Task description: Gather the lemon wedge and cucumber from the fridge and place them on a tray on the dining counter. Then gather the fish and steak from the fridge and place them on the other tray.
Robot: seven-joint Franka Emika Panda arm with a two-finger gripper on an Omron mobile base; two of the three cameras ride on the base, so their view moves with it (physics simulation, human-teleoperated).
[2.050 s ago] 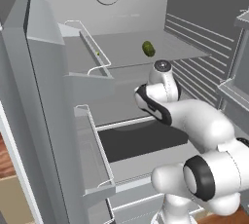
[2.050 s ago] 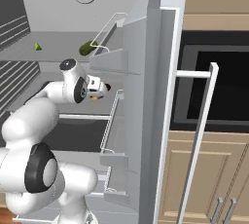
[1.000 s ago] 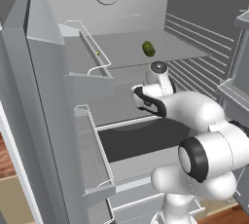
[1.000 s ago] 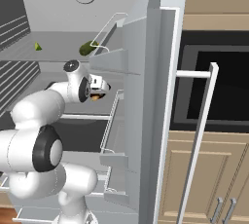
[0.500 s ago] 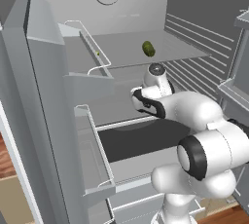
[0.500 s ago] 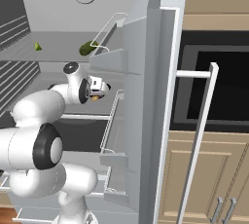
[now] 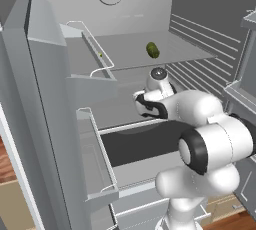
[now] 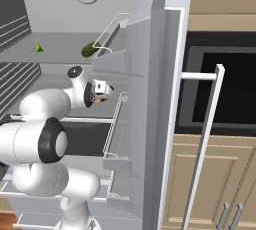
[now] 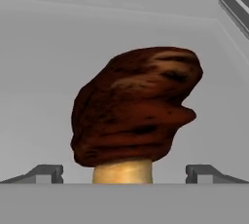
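The fridge (image 7: 45, 99) stands open. My gripper (image 9: 124, 172) is open inside it at the middle shelf, its fingertips (image 9: 46, 173) either side of a rounded dark reddish-brown steak (image 9: 133, 103) with a pale tan stub below, close ahead and untouched. In the left base view the gripper (image 7: 136, 99) sits under the upper shelf. On that upper shelf lie the stubby green cucumber (image 7: 152, 50) (image 8: 89, 49) and the tiny yellow lemon wedge (image 8: 38, 48). The fish, both trays and the dining counter are out of view.
Door shelves with wire rails (image 7: 95, 49) (image 8: 117, 29) jut out beside the arm. A dark drawer front (image 7: 135, 141) lies below the hand. Right of the fridge door (image 8: 150, 99) are a black oven (image 8: 225, 84) and beige cabinets (image 8: 215, 184).
Since two seconds ago the arm has folded in and the hand has edged slightly deeper toward the shelf. Over the last second it has barely moved. The jaws stay open.
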